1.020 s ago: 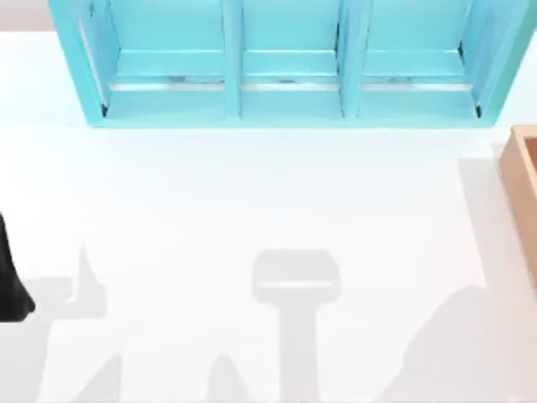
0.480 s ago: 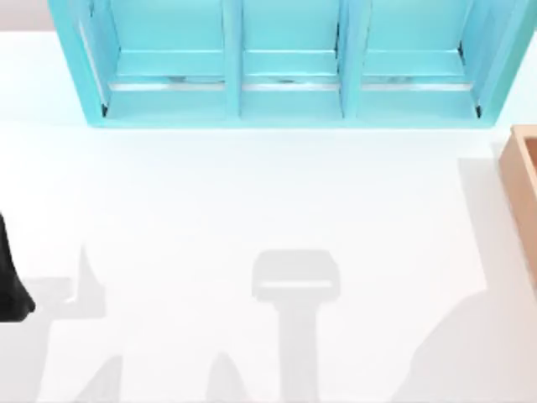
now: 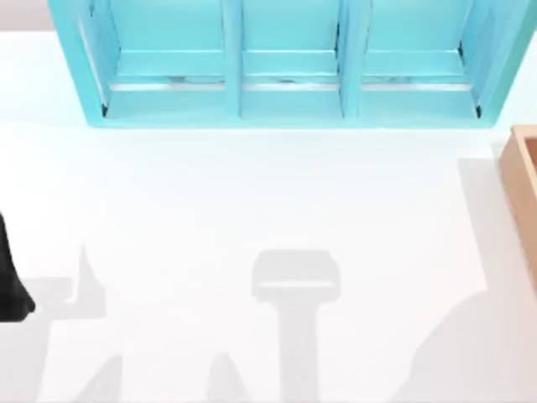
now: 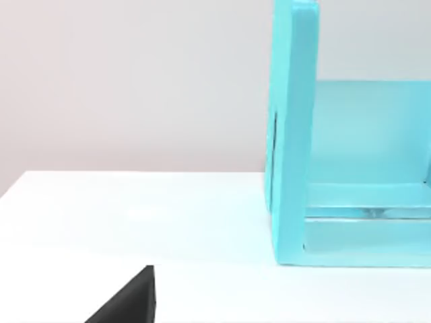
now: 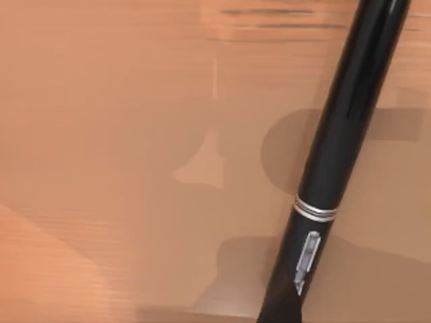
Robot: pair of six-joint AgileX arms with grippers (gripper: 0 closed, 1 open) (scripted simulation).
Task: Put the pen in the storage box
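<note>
Left edge of the table (image 3: 252, 201): my left arm (image 3: 10, 290), one dark part at the rim, parked; I cannot tell how its pincer stands. Far side, left to right: one turquoise shelf (image 3: 285, 105), three bays counted from above, nothing in the bays that I can see; its end wall also appears in the left wrist view (image 4: 293, 134). Right edge: one box (image 3: 522, 189), tan, thick-walled, partly in frame. Over the box, as judged from my right wrist view: one pen (image 5: 337, 168), black, silver band and clip at mid-length, lying slantwise against the wood floor of the box (image 5: 121, 168), with shadow beneath it. Whether the pen rests on the floor or hangs just above it, I cannot tell; whether my right pincer has hold of it or has let go, I cannot tell either. Progress, by judgement: pen is within the box's walls, task near done or done; remaining, at most, release and withdrawal. Count: pen, one; box, one; shelf, one.
</note>
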